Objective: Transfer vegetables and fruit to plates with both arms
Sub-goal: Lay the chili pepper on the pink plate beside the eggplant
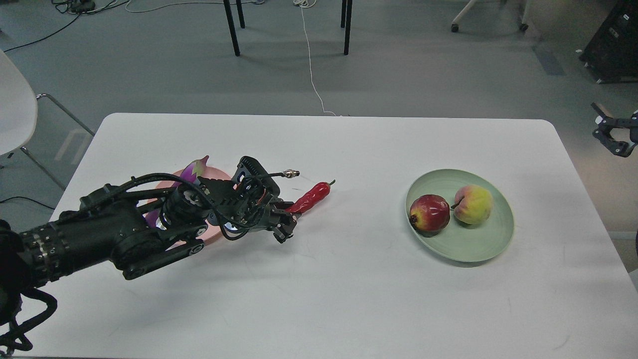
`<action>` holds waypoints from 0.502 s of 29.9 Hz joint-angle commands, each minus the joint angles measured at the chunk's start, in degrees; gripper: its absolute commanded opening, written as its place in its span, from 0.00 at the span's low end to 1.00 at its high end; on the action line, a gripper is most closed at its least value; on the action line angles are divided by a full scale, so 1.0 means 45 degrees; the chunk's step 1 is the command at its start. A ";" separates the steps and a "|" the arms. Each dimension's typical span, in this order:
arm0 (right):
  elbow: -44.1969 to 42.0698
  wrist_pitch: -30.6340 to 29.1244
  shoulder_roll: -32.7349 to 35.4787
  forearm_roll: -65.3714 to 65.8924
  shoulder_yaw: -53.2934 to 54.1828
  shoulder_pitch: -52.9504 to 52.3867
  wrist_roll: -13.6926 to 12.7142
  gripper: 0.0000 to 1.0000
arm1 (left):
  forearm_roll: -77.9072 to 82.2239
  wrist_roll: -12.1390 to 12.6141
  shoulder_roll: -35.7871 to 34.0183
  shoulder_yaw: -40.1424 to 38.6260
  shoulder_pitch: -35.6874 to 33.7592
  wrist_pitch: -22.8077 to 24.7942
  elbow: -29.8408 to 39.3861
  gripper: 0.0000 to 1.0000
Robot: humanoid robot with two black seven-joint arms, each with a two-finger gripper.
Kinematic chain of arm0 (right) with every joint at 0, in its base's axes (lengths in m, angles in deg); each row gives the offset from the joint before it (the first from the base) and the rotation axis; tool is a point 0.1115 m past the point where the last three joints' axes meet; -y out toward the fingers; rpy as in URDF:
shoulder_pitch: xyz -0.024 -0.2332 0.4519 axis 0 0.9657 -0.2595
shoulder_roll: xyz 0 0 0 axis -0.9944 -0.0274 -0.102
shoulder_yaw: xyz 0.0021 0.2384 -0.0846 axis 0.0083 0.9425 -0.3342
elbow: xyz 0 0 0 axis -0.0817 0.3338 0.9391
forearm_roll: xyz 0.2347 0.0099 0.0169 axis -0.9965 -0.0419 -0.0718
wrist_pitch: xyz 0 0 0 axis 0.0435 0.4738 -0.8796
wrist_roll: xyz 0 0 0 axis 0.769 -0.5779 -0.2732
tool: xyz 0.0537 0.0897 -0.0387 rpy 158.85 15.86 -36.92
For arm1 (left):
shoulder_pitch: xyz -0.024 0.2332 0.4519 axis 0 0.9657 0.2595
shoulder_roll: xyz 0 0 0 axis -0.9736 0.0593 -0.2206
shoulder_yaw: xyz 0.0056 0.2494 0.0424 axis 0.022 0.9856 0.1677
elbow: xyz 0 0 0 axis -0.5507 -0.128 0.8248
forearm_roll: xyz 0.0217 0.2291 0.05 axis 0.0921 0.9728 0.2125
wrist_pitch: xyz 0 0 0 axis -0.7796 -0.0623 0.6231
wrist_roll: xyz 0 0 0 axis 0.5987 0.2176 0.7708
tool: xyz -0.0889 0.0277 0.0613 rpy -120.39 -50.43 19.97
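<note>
My left gripper (285,220) is shut on the lower end of the red chili pepper (312,195), which slants up to the right just above the table. Behind my left arm lies the pale pink plate (220,175) with the purple eggplant (193,171) on it; both are mostly hidden by the arm. The pale green plate (481,247) on the right holds the dark red pomegranate (429,213) and the yellow-green peach (472,203), side by side. My right gripper (611,133) hangs open and empty past the table's right edge.
The white table (349,289) has rounded corners. Beyond its far edge are dark table legs (232,30), a white cable (311,75) on the floor, and a chair (15,109) at the far left.
</note>
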 commanded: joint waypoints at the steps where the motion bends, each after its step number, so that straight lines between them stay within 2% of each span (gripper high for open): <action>1: -0.0005 0.0000 0.0000 -0.0001 0.0019 -0.0020 -0.0001 0.98 | -0.0517 0.0049 -0.1227 -0.0060 -0.0517 0.0029 0.1311 0.23; 5: -0.0005 0.0000 0.0020 -0.0001 0.0019 -0.0079 -0.0001 0.98 | -0.1007 -0.0067 -0.3296 -0.0294 -0.0694 0.0049 0.2211 0.24; 9: 0.0015 0.0000 0.0000 -0.0001 0.0000 -0.0098 -0.0001 0.98 | -0.1007 -0.0146 -0.5114 -0.0139 -0.0538 -0.0088 0.2271 0.24; 15: 0.0073 0.0000 -0.0078 -0.0001 -0.0020 -0.0098 -0.0001 0.98 | -0.1007 -0.0244 -0.5821 -0.0099 0.0379 -0.0380 0.2251 0.24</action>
